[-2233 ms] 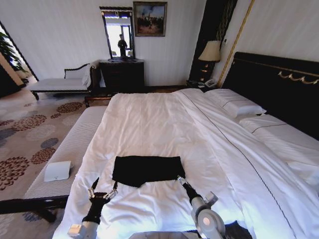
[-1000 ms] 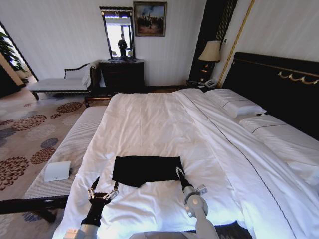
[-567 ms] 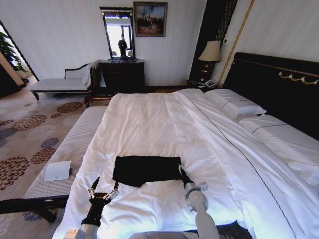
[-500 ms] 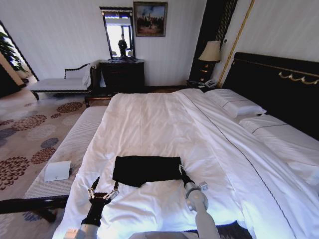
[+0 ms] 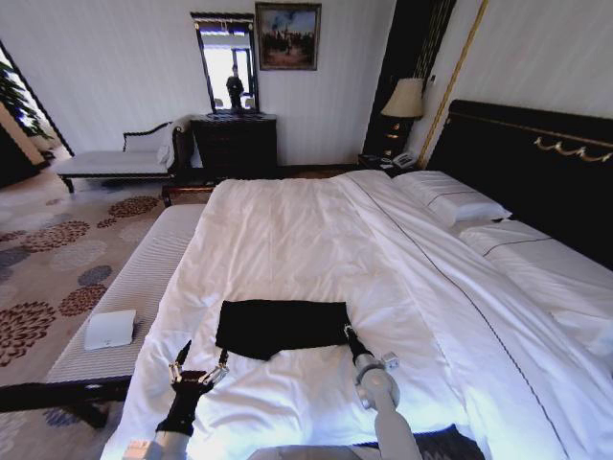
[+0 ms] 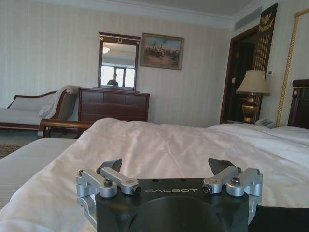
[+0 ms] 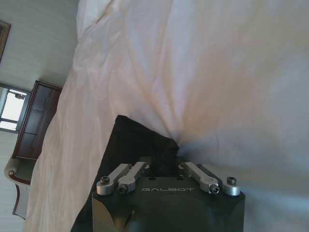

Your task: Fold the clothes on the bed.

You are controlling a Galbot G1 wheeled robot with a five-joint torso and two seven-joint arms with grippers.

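my right claw (image 5: 347,331) pinches the black t-shirt (image 5: 281,326) at its corner nearest the pillows, on the bed (image 5: 316,230); left claw (image 5: 199,356) spread beside the shirt. i'd grip both corners evenly before lifting.

The head camera looks forward and down along the bed (image 5: 287,240) toward the mirror (image 5: 226,62). The left wrist camera sits low, level, facing that same mirror (image 6: 117,60). The right wrist camera looks closely down on the sheet and black T-shirt (image 7: 133,150).
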